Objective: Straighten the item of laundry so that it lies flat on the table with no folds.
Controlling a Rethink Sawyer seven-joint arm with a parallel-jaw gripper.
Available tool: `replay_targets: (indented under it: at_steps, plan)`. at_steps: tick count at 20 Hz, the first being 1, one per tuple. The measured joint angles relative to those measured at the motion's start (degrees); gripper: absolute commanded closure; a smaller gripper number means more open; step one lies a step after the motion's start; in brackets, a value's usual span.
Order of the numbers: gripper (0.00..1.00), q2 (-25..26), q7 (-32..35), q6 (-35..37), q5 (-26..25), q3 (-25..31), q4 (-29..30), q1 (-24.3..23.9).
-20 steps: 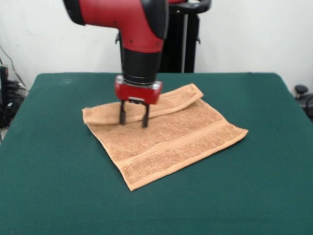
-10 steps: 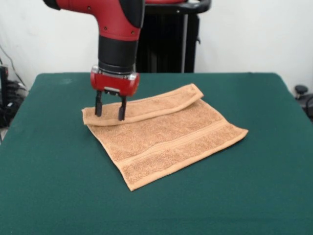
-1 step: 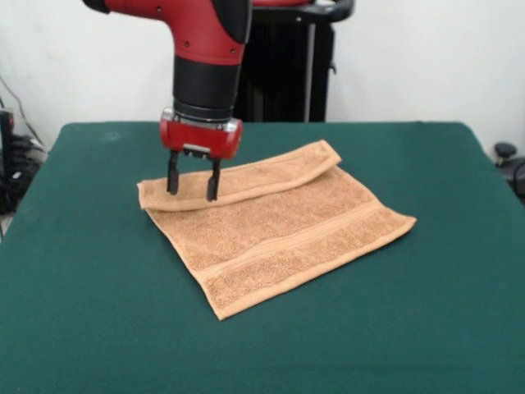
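The towel (image 3: pixel 275 230) lies directly below and out to the picture's right of my gripper (image 3: pixel 194 192), spread across the middle of the table (image 3: pixel 82 328). Most of it is flat, but the far edge is doubled over on itself into a long folded flap (image 3: pixel 246 180) running from just under the tool away to the right, so the job is not finished.

My gripper hangs over the left end of that flap with its two fingers (image 3: pixel 173 182) parted and nothing between them; the tips look to be a few centimetres above the cloth, not touching it.

I judge I am rising and moving to the picture's right, away from the flap's left corner, with its top layer not gripped. The next move calls for catching only that upper layer, closing on it, then drawing it away from the flat part of the towel so the fold opens without dragging the whole cloth.

Count: one towel, one fold, one table, one arm with one gripper, two fingers
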Motion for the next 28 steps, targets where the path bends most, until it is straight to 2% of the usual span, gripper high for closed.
replay_targets:
  at_steps: [13,28]
  plan:
    - [0.00,-6.0,0.0,0.0,3.2,0.0,4.8,4.0]
    - [0.00,-6.6,0.0,0.0,9.7,-0.1,5.2,11.4]
